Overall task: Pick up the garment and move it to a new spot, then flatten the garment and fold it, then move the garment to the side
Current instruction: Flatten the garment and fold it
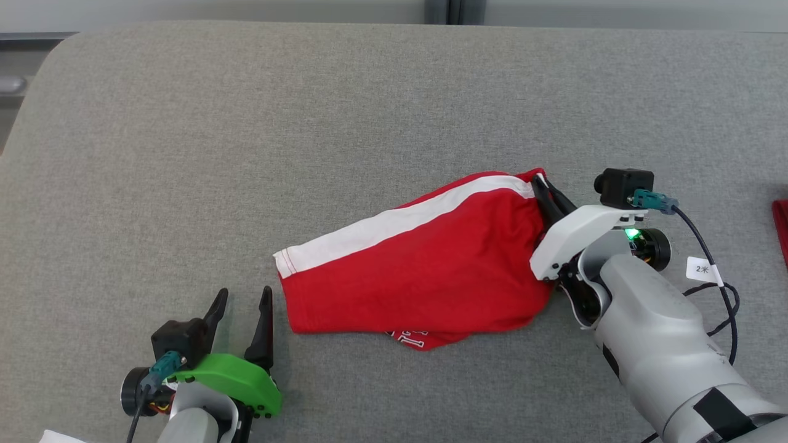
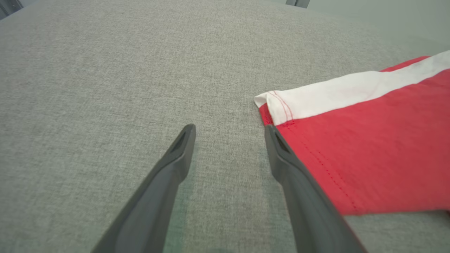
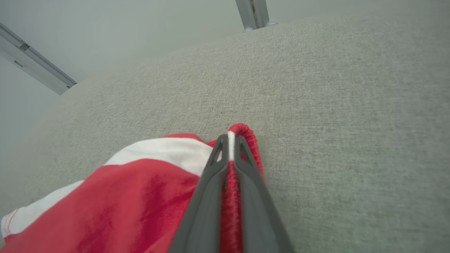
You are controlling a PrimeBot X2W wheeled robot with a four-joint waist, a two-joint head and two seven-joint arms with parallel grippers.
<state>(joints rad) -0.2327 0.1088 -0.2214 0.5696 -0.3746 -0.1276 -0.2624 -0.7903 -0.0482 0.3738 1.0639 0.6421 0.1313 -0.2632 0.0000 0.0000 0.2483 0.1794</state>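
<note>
Head view: a grey woven worktop [image 1: 246, 123] with a rounded far corner carries the red, white-striped garment [image 1: 418, 271] right of centre. Left wrist view: the left gripper [image 2: 229, 129] is spread just beside its hem. Right wrist view: the right gripper [image 3: 230, 137] pinches its gathered edge; a metal post [image 3: 253, 14] stands beyond

My head camera looks down on the grey surface [image 1: 184, 123]; both wrist cameras skim it closely, sharing the garment [image 1: 431, 264].
</note>
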